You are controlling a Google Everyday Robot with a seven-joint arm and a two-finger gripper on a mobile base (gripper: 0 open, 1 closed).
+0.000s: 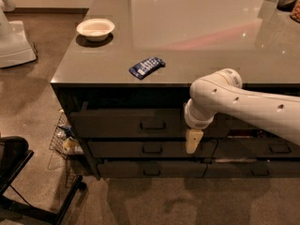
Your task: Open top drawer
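The top drawer [117, 123] is the tallest dark front under the grey counter [197, 27], with a small bar handle [152, 125] at its middle. Its front looks flush with the fronts below it. My gripper [193, 141] hangs down from the white arm [243, 104], in front of the drawer stack. It is in front of the top drawer's right part, a little below handle height and about a hand's width right of the handle. It is not touching the handle.
A white bowl [95, 28] and a blue packet [146, 66] lie on the counter. Two shallower drawers [150, 149] sit below the top one, and narrower drawers [280, 148] to the right. A wire basket [63, 139] and a black chair base [14, 172] stand on the floor at left.
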